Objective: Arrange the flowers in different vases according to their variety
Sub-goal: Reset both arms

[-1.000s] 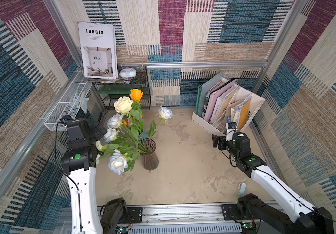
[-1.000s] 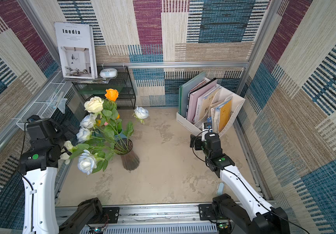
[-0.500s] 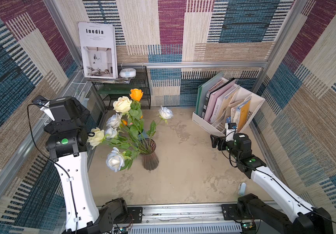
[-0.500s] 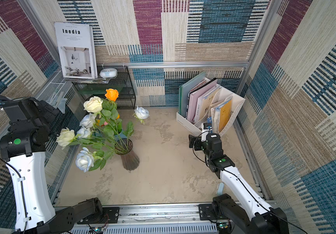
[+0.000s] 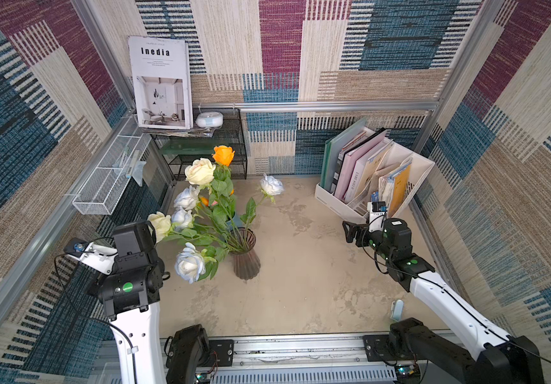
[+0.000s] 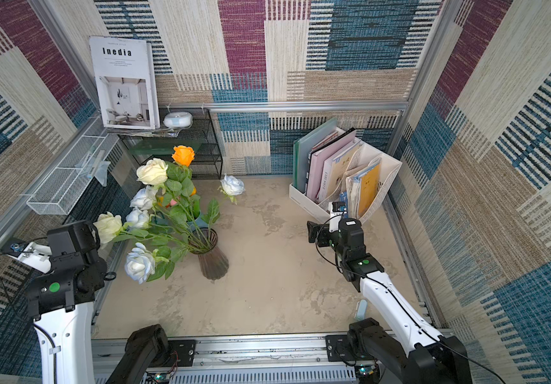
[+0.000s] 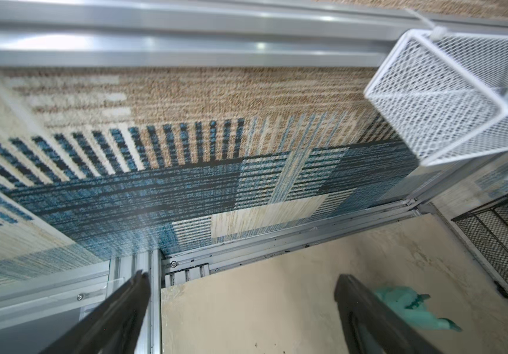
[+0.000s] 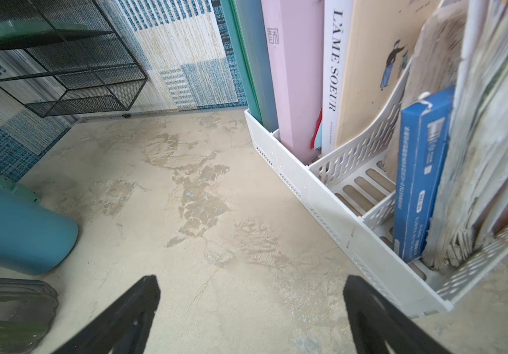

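Top view: ribbed smoky glass vase [image 5: 246,266]

The big white magazine [image 5: 161,83] leaning on the back wall says "Inedia" in black letters. A tall white book [image 8: 334,76] standing in the white plastic file rack [image 8: 295,171] says "L'ÂME SOEUR" down its spine. The flat blue box [image 8: 421,184] near it has print too small to read.

Both end effectors [image 7: 242,275] [image 8: 252,279] wide-jawed, empty
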Robot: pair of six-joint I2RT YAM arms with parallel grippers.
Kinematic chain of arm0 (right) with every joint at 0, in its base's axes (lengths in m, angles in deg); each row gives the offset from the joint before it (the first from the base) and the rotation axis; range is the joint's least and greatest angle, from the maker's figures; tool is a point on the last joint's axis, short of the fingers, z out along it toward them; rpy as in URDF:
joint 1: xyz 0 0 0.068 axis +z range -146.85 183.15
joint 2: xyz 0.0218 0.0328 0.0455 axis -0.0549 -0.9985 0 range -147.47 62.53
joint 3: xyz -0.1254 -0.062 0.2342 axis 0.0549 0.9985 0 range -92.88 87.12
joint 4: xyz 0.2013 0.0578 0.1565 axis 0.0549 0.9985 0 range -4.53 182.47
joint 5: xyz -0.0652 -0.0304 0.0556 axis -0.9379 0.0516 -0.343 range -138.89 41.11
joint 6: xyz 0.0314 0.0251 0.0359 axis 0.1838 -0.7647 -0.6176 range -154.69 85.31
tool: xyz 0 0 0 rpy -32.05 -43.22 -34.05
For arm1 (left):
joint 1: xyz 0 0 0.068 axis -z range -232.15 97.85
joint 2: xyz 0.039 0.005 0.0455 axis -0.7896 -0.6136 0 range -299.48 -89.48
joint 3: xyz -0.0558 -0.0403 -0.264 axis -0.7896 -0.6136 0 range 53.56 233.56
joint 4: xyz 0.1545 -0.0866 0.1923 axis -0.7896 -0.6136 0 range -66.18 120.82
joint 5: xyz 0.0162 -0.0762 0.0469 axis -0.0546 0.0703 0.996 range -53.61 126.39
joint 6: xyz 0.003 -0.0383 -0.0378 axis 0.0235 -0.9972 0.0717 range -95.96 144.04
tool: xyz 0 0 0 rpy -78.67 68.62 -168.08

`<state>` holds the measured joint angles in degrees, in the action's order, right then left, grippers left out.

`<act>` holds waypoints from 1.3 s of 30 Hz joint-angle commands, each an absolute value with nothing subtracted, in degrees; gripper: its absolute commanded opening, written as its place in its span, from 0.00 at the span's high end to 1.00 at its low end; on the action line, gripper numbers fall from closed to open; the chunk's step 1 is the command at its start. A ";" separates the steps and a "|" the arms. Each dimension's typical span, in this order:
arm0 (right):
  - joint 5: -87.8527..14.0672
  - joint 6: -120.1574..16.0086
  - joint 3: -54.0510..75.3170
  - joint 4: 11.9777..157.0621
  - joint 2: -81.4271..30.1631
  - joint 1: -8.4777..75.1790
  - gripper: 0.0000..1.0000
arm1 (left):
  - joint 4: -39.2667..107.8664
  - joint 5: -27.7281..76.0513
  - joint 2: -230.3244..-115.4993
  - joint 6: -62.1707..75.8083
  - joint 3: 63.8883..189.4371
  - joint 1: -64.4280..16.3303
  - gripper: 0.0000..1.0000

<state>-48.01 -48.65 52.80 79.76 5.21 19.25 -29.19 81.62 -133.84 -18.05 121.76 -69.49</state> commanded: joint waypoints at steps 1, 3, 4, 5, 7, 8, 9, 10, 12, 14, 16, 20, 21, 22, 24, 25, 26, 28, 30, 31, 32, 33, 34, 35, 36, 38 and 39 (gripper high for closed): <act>-47.55 -48.61 53.33 77.19 5.15 19.19 0.01 | -28.49 77.76 -130.18 -21.79 115.19 -69.46 0.01; -48.12 -48.33 53.80 76.49 5.12 19.06 0.01 | -26.99 74.43 -128.30 -21.09 111.44 -69.30 0.01; -48.57 -48.03 54.07 76.06 5.28 18.99 0.01 | -26.04 72.63 -127.40 -20.05 109.67 -69.22 0.01; -49.03 -47.71 54.49 75.35 5.43 18.90 0.01 | -25.87 71.50 -126.70 -20.11 108.14 -69.14 0.01; -50.23 -46.73 55.81 73.27 6.11 18.72 0.01 | -24.34 67.22 -125.25 -18.96 104.93 -68.99 0.01; -50.96 -46.36 56.75 71.62 6.52 18.63 0.01 | -21.85 64.56 -124.20 -17.63 102.26 -68.81 0.01; -51.53 -46.00 57.54 70.47 6.78 18.40 0.01 | -18.59 62.35 -123.21 -15.69 99.36 -68.76 0.01; -52.24 -45.45 58.41 68.52 6.91 17.98 0.01 | -13.31 56.87 -122.21 -12.83 96.26 -68.76 0.01; -53.71 -44.65 59.91 65.99 6.90 17.21 0.01 | -7.71 50.61 -121.50 -10.61 92.81 -68.43 0.01; -55.22 -44.17 61.31 63.48 6.51 15.89 0.01 | -1.96 47.21 -121.67 -8.02 89.12 -68.15 0.01; -56.44 -43.63 63.00 60.67 5.97 14.41 0.01 | 1.14 47.74 -121.87 -4.85 86.37 -67.78 0.01; -59.40 -42.44 66.57 52.69 3.06 11.99 0.01 | 13.03 40.88 -119.16 1.26 77.75 -67.43 0.01; -59.65 -42.32 67.19 51.31 2.09 11.46 0.01 | 16.08 39.95 -118.43 2.56 75.53 -67.35 0.01; -59.70 -42.32 67.71 49.54 0.75 10.71 0.01 | 19.64 38.81 -117.95 3.86 73.03 -67.26 0.01; -59.64 -42.35 68.55 46.75 -1.37 9.53 0.01 | 26.54 36.14 -118.06 7.18 68.76 -67.09 0.01; -59.83 -41.82 68.36 46.90 -1.69 9.17 0.01 | 30.46 34.27 -118.65 9.67 66.50 -67.07 0.01; -59.60 -41.70 68.60 45.14 -2.09 8.61 0.01 | 34.02 32.46 -119.63 12.57 64.57 -67.09 0.01; -59.47 -41.22 70.07 40.65 -3.03 8.16 0.01 | 37.95 31.98 -122.18 15.95 62.31 -67.09 0.01; -60.66 -39.99 72.19 34.74 -4.55 8.15 0.01 | 41.65 31.72 -124.88 16.91 62.18 -67.09 0.01; -61.50 -39.40 73.18 31.52 -5.76 8.09 0.01 | 45.85 31.30 -126.83 16.74 61.36 -67.09 0.01; -62.59 -38.77 72.33 32.61 -6.64 7.99 0.01 | 48.76 31.85 -129.19 16.89 61.26 -67.05 0.01; -63.15 -37.66 72.12 33.03 -7.05 8.07 0.01 | 51.52 31.74 -131.60 17.40 61.35 -67.08 0.01; -64.03 -36.34 73.55 29.84 -7.14 8.07 0.01 | 53.25 31.38 -134.89 17.93 62.24 -67.09 0.01; -65.25 -36.21 74.60 27.90 -7.08 7.96 0.01 | 54.72 30.18 -138.38 18.57 63.48 -67.08 0.01; -65.59 -35.74 75.53 25.97 -7.36 7.98 0.01 | 56.58 28.26 -141.39 19.01 64.33 -67.09 0.01; -65.68 -34.91 76.48 22.50 -9.43 7.90 0.01 | 59.94 25.57 -147.92 19.70 66.62 -67.02 0.01; -65.64 -34.75 76.57 21.38 -10.81 7.97 0.01 | 61.80 24.47 -150.21 19.71 67.09 -67.01 0.01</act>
<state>-63.87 -36.76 76.10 29.46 -8.95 7.92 51.70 29.32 -145.73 17.38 65.66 -67.00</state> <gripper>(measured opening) 0.992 0.989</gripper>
